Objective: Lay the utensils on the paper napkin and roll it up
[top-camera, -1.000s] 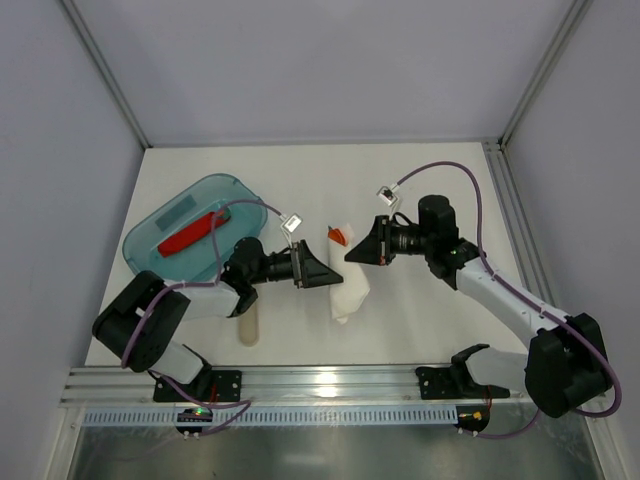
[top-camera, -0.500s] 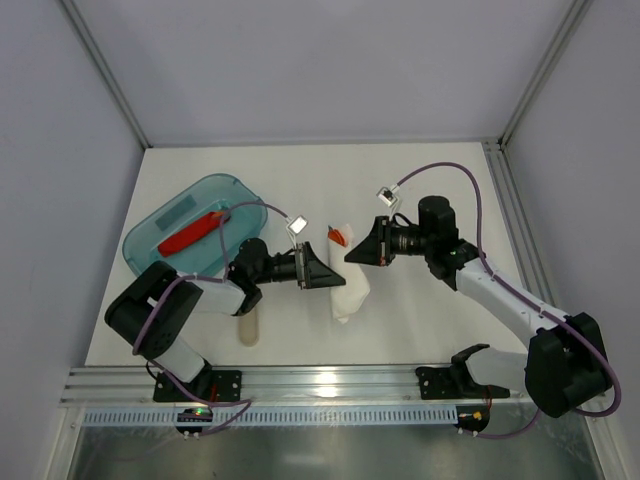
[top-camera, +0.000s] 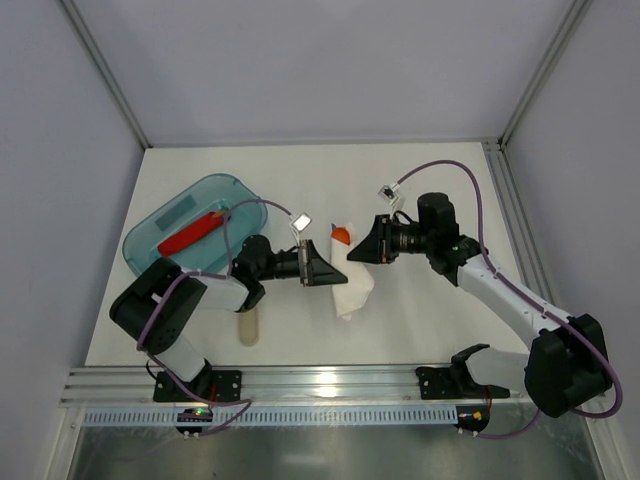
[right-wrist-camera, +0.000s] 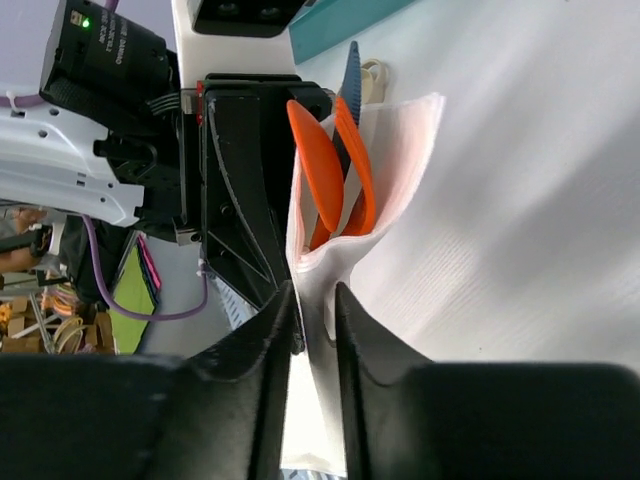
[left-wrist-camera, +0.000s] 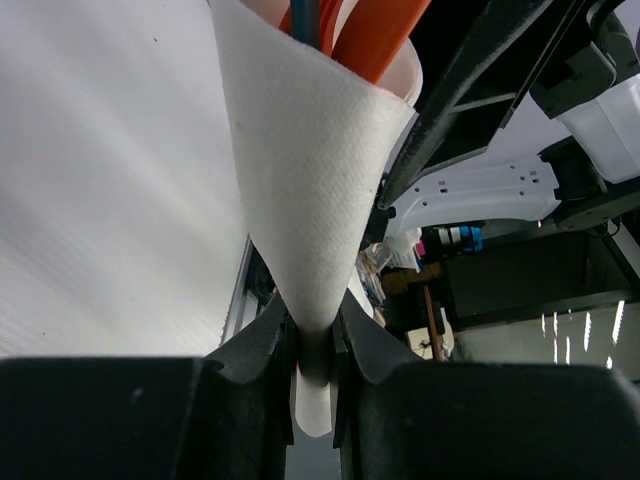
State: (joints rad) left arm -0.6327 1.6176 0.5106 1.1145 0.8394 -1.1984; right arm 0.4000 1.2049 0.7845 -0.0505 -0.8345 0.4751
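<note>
**Reporter:** Where does the bundle stand?

**Robot:** At mid-counter [top-camera: 420, 190], caught between my two sets of jaws. The paper napkin [top-camera: 352, 288] is folded around the orange utensils [right-wrist-camera: 322, 180] and a dark blue one [right-wrist-camera: 350, 72], their tips poking from its far end. My left jaws are clamped on one side of the paper. My right jaws are slightly open around the opposite edge, facing the left across the wrap.

**Reporter:** What makes the roll come out well?

**Robot:** Tension and timing, in my judgement. The sheet is thin and creases easily, so both pinches should turn together with the paper snug against the handles. If I tug them apart it may tear, or the cutlery may slide out of the open end. The wrap looks loose, more cone than tube, so I'd tighten it before letting go.

**Reporter:** Anything in the way?

**Robot:** The teal tray [top-camera: 225, 182] sits well to the left, with a red piece [top-camera: 190, 233] inside it. A pale stick-like piece [top-camera: 248, 326] lies on the counter left of the bundle, and I cannot tell whether it is a utensil left out. The closest hazard is my own jaws, nearly nose to nose.
</note>
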